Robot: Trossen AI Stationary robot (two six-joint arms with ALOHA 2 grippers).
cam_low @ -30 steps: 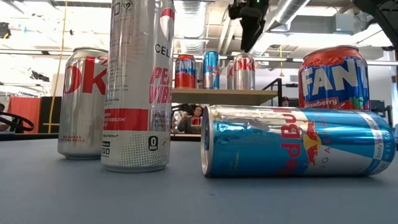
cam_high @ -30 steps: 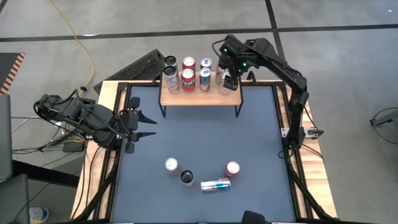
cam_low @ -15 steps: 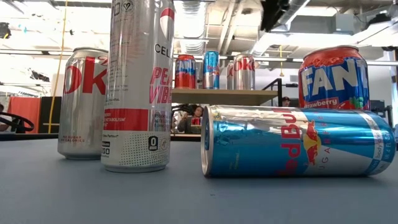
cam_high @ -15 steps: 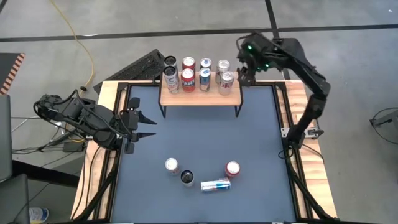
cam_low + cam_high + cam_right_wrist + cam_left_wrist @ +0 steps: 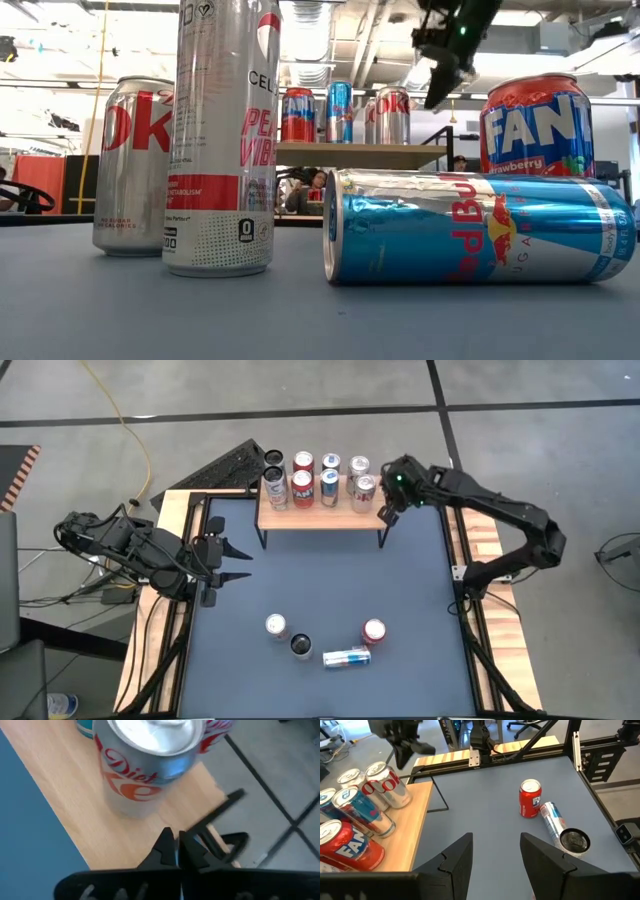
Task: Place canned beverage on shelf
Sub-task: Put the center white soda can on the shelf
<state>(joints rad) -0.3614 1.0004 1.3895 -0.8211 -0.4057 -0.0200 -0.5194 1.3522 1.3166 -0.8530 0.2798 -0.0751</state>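
Right gripper has let go of the Diet Coke can and pulled off the shelf; it now hangs off the shelf's right end, fingers pressed together, empty. A second ago it was over that can with jaws wide. So this placement looks nearly done: the can stands upright at the right end of the front row, close to the shelf edge. Eight cans are up.

Left gripper waits at the table's left side, fingers spread, holding nothing.

Four cans remain at the near end: three upright, the Red Bull on its side. The mid table between shelf and these is open. The shelf top looks nearly full.
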